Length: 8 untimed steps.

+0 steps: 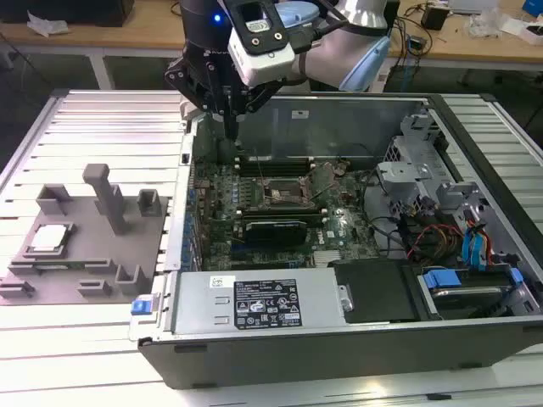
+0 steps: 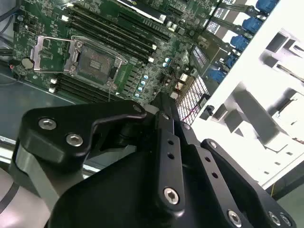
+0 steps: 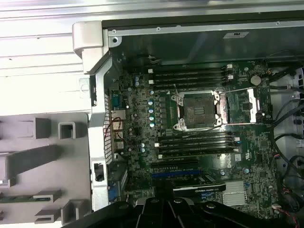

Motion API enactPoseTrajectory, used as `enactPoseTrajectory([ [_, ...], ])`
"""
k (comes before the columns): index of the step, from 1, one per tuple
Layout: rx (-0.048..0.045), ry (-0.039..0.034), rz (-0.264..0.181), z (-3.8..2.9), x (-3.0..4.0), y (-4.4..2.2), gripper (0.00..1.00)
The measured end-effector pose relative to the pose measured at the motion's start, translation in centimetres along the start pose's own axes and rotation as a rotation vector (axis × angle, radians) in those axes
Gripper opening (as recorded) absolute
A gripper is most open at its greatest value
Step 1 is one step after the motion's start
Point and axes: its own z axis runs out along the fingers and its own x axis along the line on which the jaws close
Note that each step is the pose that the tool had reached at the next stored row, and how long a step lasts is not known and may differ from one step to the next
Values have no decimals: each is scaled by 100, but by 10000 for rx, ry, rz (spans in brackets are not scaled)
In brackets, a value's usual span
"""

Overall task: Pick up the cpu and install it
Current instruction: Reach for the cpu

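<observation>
The cpu [image 1: 48, 239], a small silver-grey square, lies flat on the grey fixture plate [image 1: 85, 271] at the exterior view's left, outside the computer case. My gripper [image 1: 231, 127] hangs above the case's back left corner, well away from the cpu and above the motherboard's edge. Its fingers [image 2: 164, 107] meet in a narrow tip with nothing between them. The motherboard's socket [image 1: 280, 197] stands uncovered with its metal frame [image 3: 244, 107] flipped aside; the socket also shows in both wrist views [image 2: 97, 61] [image 3: 197, 110].
The open case [image 1: 254, 309] lies on a slatted table. Memory sticks [image 3: 190, 76] flank the socket, and a graphics card [image 1: 273, 229] sits in front of it. Drive cages and cables [image 1: 441, 229] crowd the exterior view's right. Upright posts [image 1: 106, 195] rise from the fixture plate.
</observation>
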Motion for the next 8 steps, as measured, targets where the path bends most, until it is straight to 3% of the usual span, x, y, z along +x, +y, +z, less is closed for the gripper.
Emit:
enactPoseTrajectory([
  [8, 0, 0, 0, 0, 0, 0, 11],
])
